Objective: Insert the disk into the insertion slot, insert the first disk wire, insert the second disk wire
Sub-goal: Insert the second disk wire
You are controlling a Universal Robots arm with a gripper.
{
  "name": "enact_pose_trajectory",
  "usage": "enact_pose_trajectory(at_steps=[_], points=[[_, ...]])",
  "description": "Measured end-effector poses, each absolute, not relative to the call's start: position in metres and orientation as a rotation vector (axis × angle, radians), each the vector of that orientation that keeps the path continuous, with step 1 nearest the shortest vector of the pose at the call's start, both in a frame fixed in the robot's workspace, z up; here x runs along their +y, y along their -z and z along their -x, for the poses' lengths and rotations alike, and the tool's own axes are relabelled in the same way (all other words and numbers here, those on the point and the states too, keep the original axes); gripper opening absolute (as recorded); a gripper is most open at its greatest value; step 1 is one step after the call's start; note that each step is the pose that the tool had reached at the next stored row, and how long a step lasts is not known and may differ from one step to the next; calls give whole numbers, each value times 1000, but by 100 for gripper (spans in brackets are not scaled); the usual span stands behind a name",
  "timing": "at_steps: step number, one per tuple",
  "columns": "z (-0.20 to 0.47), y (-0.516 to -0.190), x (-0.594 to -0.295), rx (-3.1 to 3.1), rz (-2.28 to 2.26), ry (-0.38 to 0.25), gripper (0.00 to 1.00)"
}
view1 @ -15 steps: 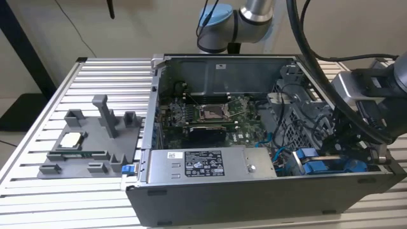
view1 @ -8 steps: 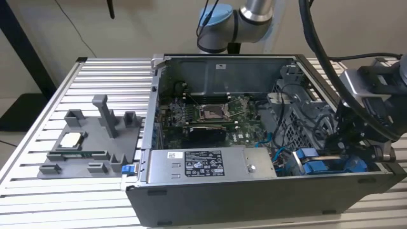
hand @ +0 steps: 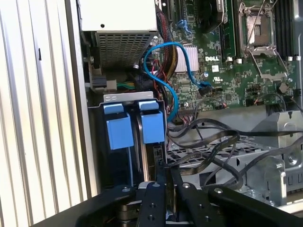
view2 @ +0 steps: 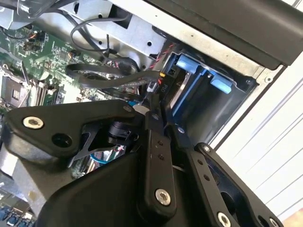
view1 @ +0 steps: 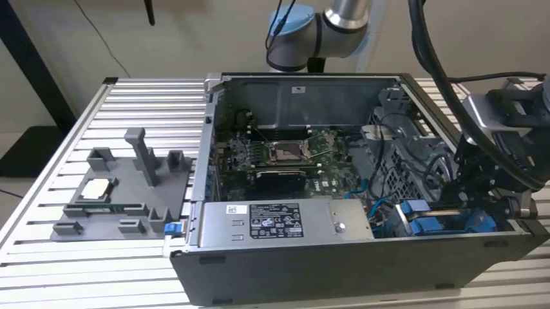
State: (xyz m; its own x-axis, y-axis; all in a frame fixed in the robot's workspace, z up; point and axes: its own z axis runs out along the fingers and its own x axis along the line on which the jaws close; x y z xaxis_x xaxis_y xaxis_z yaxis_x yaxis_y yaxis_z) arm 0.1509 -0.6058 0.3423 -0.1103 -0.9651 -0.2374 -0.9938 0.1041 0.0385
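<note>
Claw at the drive bay, inside the open computer case.

The gripper sits directly over the insertion slot; its black fingers stand together, clamped on a black wire connector at their tips. The disk stands edge-up in the slot just beyond the tips, between blue rails. A blue cable loops past the slot toward the motherboard.

Tool at insertion slot, beside black cables.
</note>
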Motion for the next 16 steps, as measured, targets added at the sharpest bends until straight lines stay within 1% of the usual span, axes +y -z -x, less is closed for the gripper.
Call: enact_pose_trajectory(at_steps=[16], points=[[-151, -337, -605, 2219, 1989, -277, 16]])
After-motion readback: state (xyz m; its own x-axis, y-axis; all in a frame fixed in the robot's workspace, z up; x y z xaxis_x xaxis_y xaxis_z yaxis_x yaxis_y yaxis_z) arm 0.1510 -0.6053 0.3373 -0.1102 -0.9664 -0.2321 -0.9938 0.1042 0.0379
